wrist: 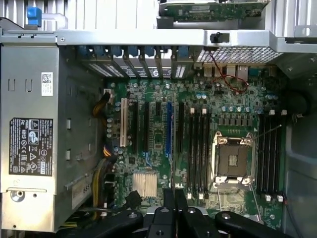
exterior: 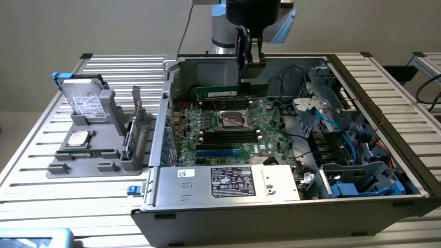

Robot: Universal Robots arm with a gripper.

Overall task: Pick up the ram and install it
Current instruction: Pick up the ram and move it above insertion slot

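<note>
Table: was pale slatted metal.
Centre to the exterior view's right: an open computer case lay on it.
The exterior view's left: a grey parts holder sat beside the case.
Near left corner: a pale blue object showed partly.

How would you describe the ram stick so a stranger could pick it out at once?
Find the open computer case; over the far side of its motherboard hangs the gripper. The ram is the long green strip it holds, standing on edge, unlike the black slots lying flat.
</note>
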